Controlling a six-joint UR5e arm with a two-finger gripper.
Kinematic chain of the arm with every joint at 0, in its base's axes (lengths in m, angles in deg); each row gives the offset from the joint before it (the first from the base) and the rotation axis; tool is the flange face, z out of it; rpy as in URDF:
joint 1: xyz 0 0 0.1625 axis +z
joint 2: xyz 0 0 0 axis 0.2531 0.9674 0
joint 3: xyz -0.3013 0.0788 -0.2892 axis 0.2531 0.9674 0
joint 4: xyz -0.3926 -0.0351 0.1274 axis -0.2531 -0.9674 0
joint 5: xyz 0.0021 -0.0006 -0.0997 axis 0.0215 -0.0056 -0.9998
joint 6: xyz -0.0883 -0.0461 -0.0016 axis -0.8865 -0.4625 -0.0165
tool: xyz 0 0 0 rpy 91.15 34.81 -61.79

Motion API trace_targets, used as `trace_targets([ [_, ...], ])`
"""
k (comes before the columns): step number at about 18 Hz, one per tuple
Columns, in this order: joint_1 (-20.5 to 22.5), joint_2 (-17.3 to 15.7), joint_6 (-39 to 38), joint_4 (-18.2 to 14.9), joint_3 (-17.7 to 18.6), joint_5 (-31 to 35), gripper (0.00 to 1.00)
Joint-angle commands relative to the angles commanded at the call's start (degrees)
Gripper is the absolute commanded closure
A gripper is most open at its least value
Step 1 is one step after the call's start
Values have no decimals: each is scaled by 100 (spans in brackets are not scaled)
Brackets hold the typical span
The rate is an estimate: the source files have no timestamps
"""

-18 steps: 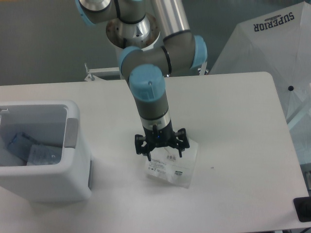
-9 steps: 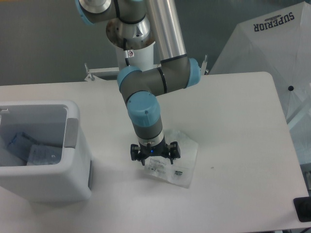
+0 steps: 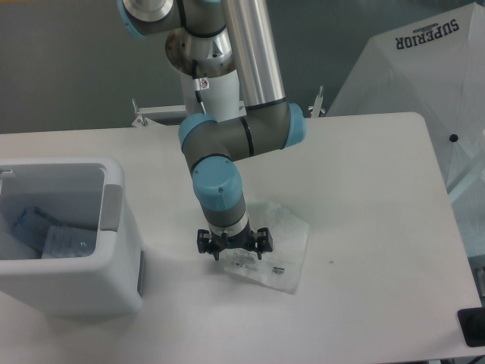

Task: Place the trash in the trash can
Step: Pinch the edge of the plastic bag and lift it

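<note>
A flat, crinkled clear plastic bag (image 3: 276, 243) with small printed labels lies on the white table, right of centre. My gripper (image 3: 233, 252) points straight down over the bag's left edge, open, fingertips at or just above the plastic; contact cannot be told. The white trash can (image 3: 114, 227) stands at the left front with a grey panel on its right rim. Inside it lie a crushed bluish bottle (image 3: 29, 224) and a clear labelled piece (image 3: 67, 243).
A white fabric canopy printed "SUPERIOR" (image 3: 424, 68) stands beyond the table's right edge. A black object (image 3: 471, 327) sits at the table's front right corner. The arm's base (image 3: 204, 53) rises at the back centre.
The gripper has come down and shifted left, from above the bag's middle to its left edge. Its fingers stay spread. The bag has not moved.
</note>
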Motion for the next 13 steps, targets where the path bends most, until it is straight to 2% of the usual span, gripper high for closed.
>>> trace_targets([
  [2,0,9,0,0,-18,0,6],
  [3,0,18,0,0,-18,0,16],
  [4,0,9,0,0,-26,0,29],
  [7,0,9,9,0,-44,-9,83],
  [8,0,9,9,0,-53,0,96],
  [9,0,9,17,0,-62,-9,100],
  [13,9,9,18,0,-114,-9,100],
])
